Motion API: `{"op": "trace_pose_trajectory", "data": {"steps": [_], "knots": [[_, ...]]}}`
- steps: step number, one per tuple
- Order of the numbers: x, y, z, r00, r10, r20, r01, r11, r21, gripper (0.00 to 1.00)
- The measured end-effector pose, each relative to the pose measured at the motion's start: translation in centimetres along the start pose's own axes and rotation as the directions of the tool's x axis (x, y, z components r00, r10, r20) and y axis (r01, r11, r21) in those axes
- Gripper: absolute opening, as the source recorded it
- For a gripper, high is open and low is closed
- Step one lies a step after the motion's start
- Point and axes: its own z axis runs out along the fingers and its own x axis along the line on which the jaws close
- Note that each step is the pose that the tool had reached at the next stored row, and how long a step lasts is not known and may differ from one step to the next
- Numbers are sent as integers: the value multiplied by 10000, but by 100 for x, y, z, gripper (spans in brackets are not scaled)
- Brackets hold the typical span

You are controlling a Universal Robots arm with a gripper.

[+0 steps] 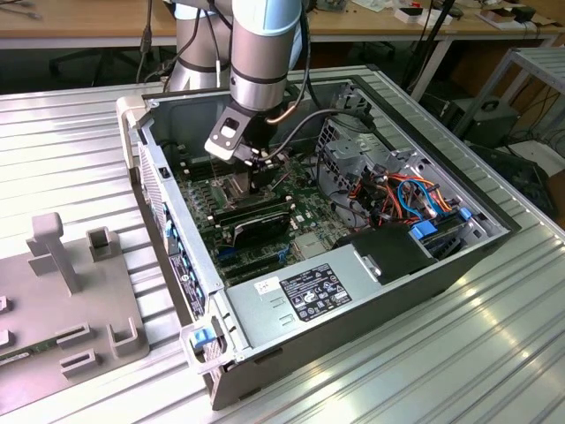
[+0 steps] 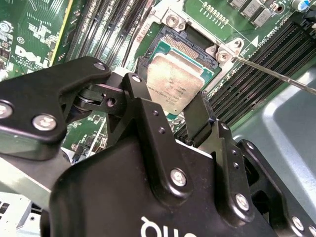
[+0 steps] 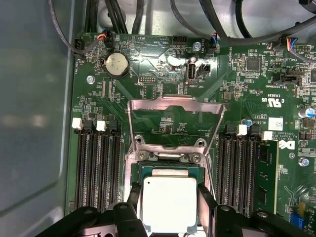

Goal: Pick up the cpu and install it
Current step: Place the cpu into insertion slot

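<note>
The cpu (image 3: 168,203) is a small square chip with a silvery-tan face (image 2: 174,81). My gripper (image 3: 169,197) is opening around it, one black finger (image 3: 135,197) beside each of two opposite edges. The chip sits level right over the open socket (image 3: 168,165) on the green motherboard (image 3: 148,84); I cannot tell whether it rests in the socket or hovers just above. The socket's metal load plate (image 3: 173,106) stands flipped open beside it. In the exterior view the gripper (image 1: 261,181) reaches down into the open computer case (image 1: 177,238), at the middle of the board.
Rows of black memory slots (image 3: 98,165) flank the socket, with a memory stick (image 3: 266,173) seated on one side. A thin metal lever (image 2: 276,74) juts out nearby. In the case, a power supply (image 1: 318,291) and a cable bundle (image 1: 397,194) lie toward the exterior view's right. A grey fixture (image 1: 62,300) stands outside on the exterior view's left.
</note>
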Motion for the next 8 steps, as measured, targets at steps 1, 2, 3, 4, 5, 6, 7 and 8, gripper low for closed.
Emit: {"op": "trace_pose_trajectory", "data": {"steps": [1, 2, 3, 4, 5, 6, 7, 8], "knots": [[0, 0, 0, 10000, 1, 0, -1, 10000, -1, 55], [0, 0, 1, 10000, 1, -1, -1, 10000, -1, 55], [0, 0, 2, 10000, 1, -2, -1, 10000, -1, 55], [1, -3, 3, 10000, 3, -3, -3, 10000, -2, 55], [2, -10, 11, 10000, 4, -5, -4, 10000, -4, 55], [2, -11, 19, 10000, 2, -4, -2, 10000, -3, 55], [1, -13, 29, 10000, 0, -2, 0, 10000, -1, 55], [2, -17, 43, 10000, 7, -3, -7, 10000, -2, 55]]}}
